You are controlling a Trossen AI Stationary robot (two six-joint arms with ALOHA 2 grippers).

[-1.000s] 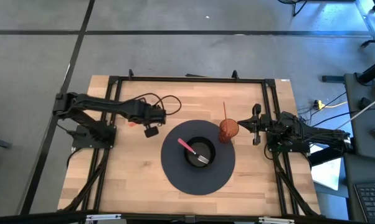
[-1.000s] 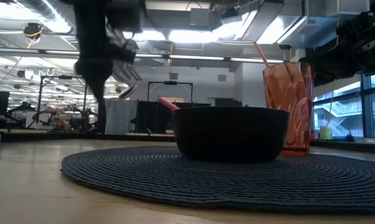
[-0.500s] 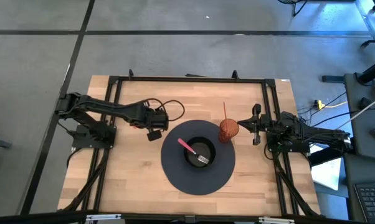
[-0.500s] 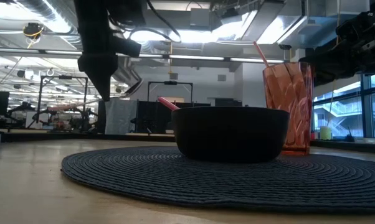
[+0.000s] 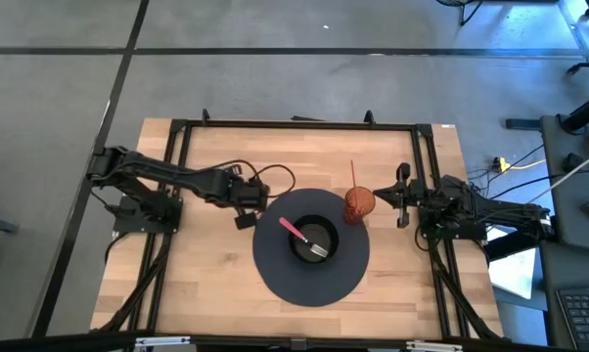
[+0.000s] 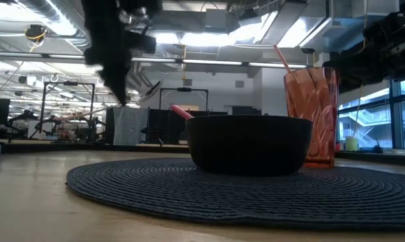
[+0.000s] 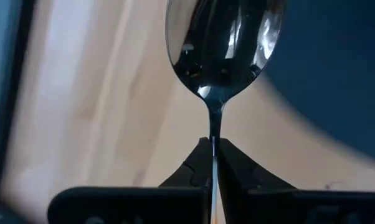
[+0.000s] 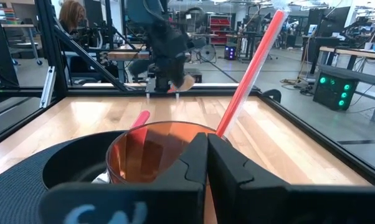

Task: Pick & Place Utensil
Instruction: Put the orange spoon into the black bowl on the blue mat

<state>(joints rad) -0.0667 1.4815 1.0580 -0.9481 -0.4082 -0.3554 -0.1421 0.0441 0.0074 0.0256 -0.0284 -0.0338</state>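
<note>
A shiny metal spoon with a thin neck and a rounded, mirror-like bowl is pinched by its handle between the closed fingers of the left gripper, held above the bench just beside the round dark mat's edge. Bare wood lies open around the mat. On the mat: one black bowl holding one pink-handled fork, and one orange cup with one straw. The right gripper waits beside the cup, fingers closed on nothing.
</note>
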